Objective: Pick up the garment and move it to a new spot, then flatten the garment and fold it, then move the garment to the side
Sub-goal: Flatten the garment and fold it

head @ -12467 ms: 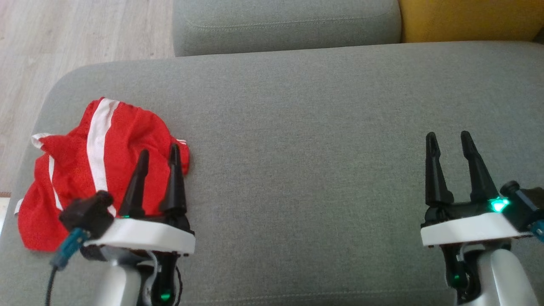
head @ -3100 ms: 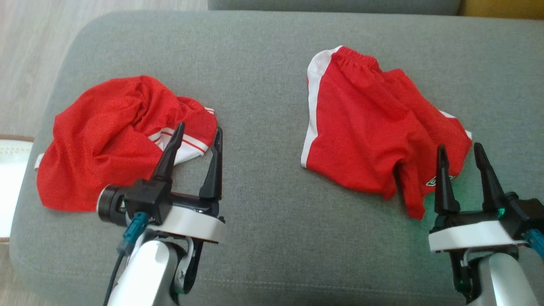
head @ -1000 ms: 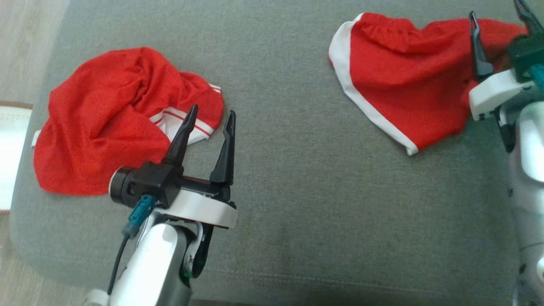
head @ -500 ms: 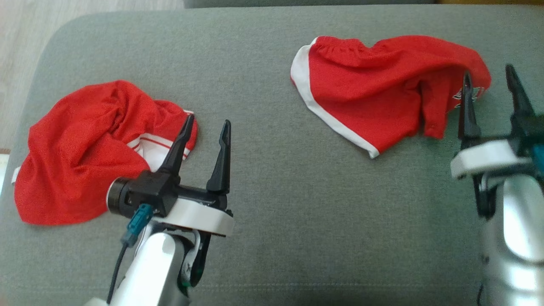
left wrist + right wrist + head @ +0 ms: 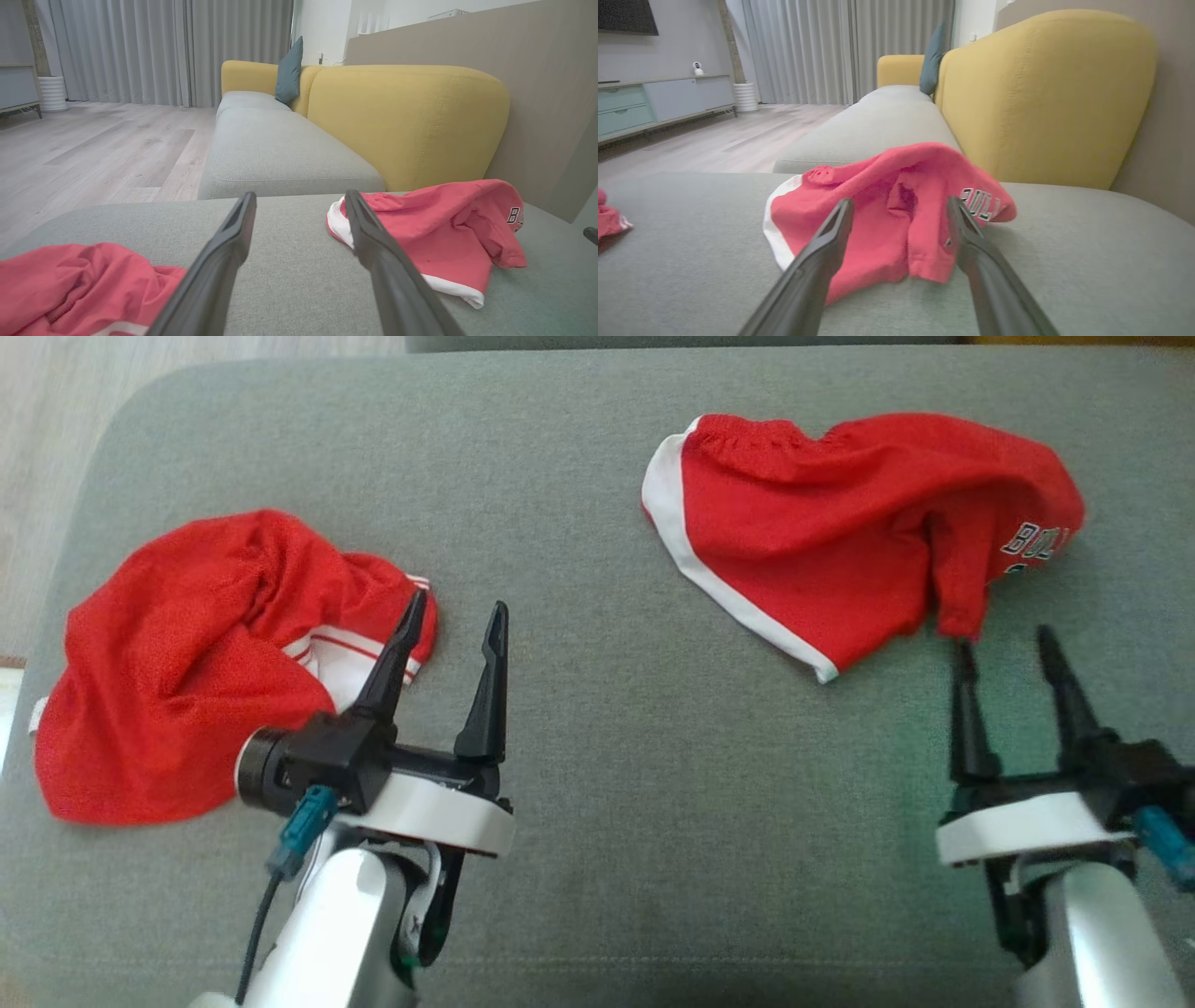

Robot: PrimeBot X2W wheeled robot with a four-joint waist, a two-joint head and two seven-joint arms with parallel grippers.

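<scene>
While both hands stand apart and empty, the left hand (image 5: 457, 602) hangs just beside the crumpled red garment (image 5: 187, 663) on the grey cushion (image 5: 607, 756); the right hand (image 5: 1003, 641) sits near the red shorts (image 5: 822, 532); thin mesh, likely light and limp; pinch a hem or waistband.

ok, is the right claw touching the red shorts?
Cannot tell. In the head view one fingertip of the right claw sits right at the hanging hem of the red shorts, with no clear gap or contact. In the right wrist view they merely overlap.
</scene>
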